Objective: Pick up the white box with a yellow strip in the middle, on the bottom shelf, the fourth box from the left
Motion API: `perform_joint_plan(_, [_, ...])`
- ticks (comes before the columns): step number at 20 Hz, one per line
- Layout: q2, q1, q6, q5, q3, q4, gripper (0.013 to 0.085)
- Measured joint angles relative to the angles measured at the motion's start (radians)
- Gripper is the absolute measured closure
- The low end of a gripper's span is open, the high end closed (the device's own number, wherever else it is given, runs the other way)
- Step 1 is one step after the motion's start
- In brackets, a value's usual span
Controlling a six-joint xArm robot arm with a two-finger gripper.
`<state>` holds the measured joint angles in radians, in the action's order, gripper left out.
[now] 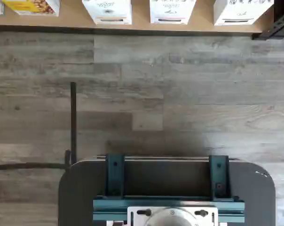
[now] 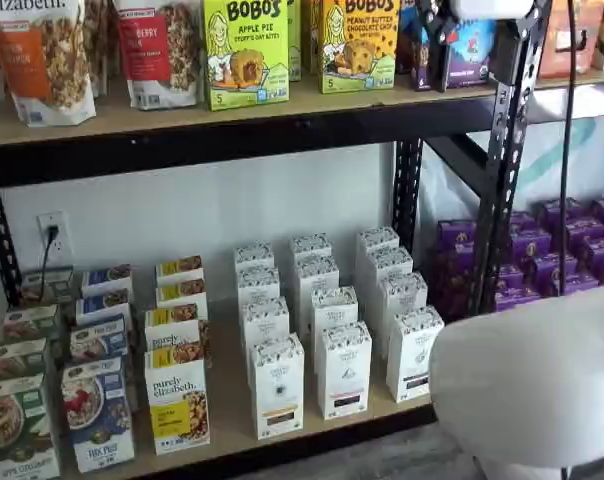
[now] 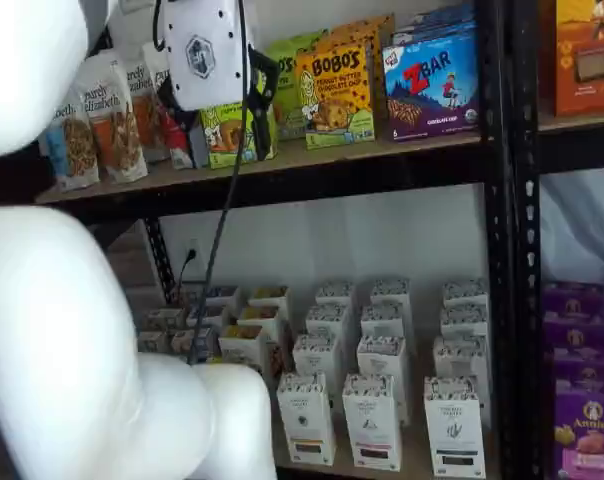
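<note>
The white box (image 2: 279, 385) with a speckled top and a yellow-brown strip low on its front stands upright in the front row of the bottom shelf (image 2: 222, 440). It shows in both shelf views (image 3: 305, 418) and, cut off by the picture's edge, in the wrist view (image 1: 107, 12). My gripper (image 3: 260, 100) hangs high up in front of the upper shelf, far above the box. Its white body shows, with black parts beside it. The fingers are open. Nothing is in them.
A purely elizabeth box (image 2: 177, 400) stands just left of the white box, and a similar carton with a reddish strip (image 2: 344, 370) just right. More white cartons stand in rows behind. Purple boxes (image 2: 542, 250) lie beyond a black upright (image 2: 502, 170). My white arm (image 2: 532, 380) fills the foreground.
</note>
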<state>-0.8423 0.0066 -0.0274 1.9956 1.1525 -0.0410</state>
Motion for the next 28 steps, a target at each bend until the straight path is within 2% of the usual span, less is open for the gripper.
perform_joint_plan(4, [0.023, -0.017, 0.006, 0.039, 0.020, -0.022, 0.0130])
perform_joint_plan(11, [0.018, 0.019, -0.020, 0.018, 0.002, -0.006, 0.0130])
perform_joint_plan(17, [0.007, 0.093, -0.083, -0.044, -0.048, 0.018, 0.0130])
perform_joint_plan(23, [0.000, 0.132, -0.126, -0.113, -0.117, 0.012, 0.0130])
perform_joint_plan(25, [0.001, 0.162, -0.150, -0.135, -0.144, 0.025, 0.0130])
perform_joint_plan(28, [-0.013, 0.183, -0.172, -0.191, -0.191, 0.022, 0.0130])
